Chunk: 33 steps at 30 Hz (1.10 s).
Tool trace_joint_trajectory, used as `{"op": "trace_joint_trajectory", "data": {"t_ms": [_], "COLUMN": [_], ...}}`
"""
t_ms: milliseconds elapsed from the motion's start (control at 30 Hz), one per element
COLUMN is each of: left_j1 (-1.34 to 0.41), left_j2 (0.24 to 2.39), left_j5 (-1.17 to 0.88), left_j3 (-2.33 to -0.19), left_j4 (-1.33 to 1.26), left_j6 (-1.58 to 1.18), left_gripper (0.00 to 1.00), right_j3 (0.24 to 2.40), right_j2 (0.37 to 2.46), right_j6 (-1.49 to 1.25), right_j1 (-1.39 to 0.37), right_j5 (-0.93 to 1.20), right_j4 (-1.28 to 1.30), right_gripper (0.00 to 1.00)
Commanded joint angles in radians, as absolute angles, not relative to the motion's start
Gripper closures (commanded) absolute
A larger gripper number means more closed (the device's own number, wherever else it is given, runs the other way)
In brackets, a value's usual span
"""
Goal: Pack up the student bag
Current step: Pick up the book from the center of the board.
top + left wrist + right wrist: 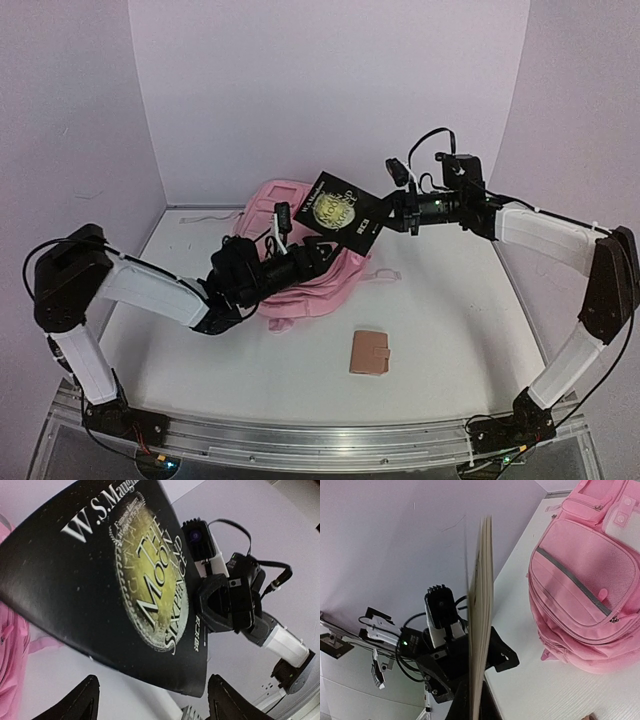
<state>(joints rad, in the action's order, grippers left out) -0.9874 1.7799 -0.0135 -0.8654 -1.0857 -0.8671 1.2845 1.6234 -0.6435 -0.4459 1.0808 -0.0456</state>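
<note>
The student bag (330,285) is laid on the white desk (450,330), lilac walls (330,90) behind. A book (340,210) is clamped by the right hand (392,215); the left hand (157,700) is spread, empty. The title is shown only at the left wrist and from the top.

book (338,212) above student bag (335,288), wallet (370,352) near

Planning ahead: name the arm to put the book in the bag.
Right. Its hand holds the book up beside the bag; the left hand is open and empty.
</note>
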Motion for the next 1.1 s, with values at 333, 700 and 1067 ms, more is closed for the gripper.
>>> {"op": "trace_joint_trajectory", "data": {"t_ms": [333, 700, 1067], "left_j1": [-0.947, -0.870, -0.886], "left_j2": [1.361, 1.359, 1.500], "left_j5": [-0.263, -0.478, -0.693], "left_j3": [-0.865, -0.806, -0.807], "left_j4": [-0.139, -0.275, -0.603], "left_j6": [-0.659, -0.749, -0.809], "left_gripper": [0.09, 0.17, 0.36], "right_j3": [1.400, 1.444, 1.481], "right_j2": [1.570, 1.599, 1.655], "right_j6": [0.141, 0.331, 0.385], "right_j1": [-0.450, -0.492, -0.538], "right_j5": [1.212, 1.240, 1.223], "right_j4": [0.724, 0.934, 1.000], "right_gripper": [1.00, 1.00, 1.00]}}
